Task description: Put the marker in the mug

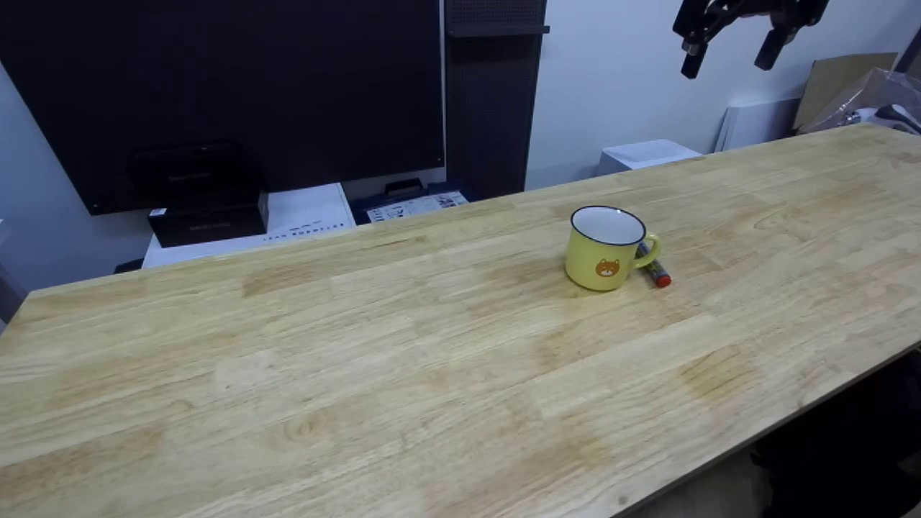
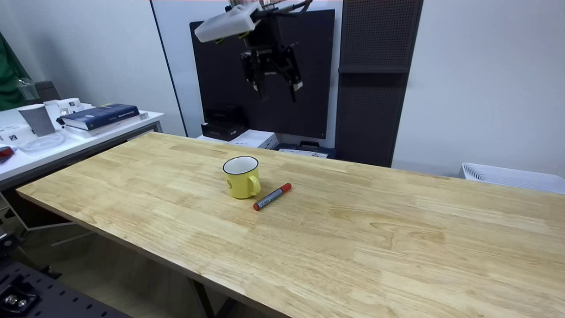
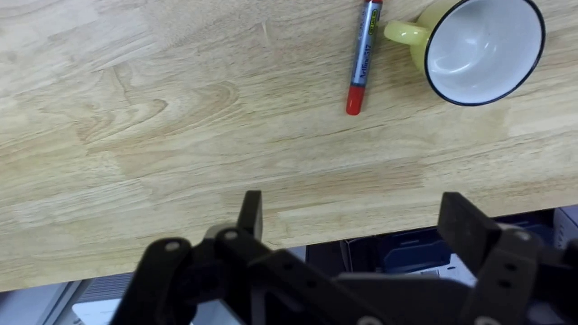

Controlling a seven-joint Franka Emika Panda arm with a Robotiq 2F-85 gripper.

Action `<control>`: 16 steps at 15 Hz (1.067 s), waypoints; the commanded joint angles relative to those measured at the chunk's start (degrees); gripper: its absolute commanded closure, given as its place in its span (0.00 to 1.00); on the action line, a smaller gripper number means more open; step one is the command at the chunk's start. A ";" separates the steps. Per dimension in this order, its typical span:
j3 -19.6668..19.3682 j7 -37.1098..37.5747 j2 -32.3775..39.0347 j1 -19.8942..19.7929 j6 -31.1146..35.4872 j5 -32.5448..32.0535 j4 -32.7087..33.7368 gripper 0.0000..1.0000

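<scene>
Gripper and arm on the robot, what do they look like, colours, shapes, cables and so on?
The gripper is black, with angular links, pale round screw heads and blocky dark fingertips. In an exterior view, the arm shows a long white casing, with small yellow-green bits and dark cables. Any lettering is too blurred to read.

Below the parted jaws, the marker [image 3: 364,52] is reading "Artline 517"; print on its yellow label [image 3: 372,21] is blurring. In an exterior view, well apart from the jaws, a white box [image 1: 309,207] is showing "LEAN", then unreadable letters.
</scene>
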 commanded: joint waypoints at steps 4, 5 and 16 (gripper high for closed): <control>1.17 -6.48 10.31 -0.76 11.72 16.74 2.90 0.00; 1.34 -6.65 12.00 -0.60 11.61 18.19 3.54 0.00; -1.37 -4.76 16.76 0.82 8.61 17.91 5.49 0.00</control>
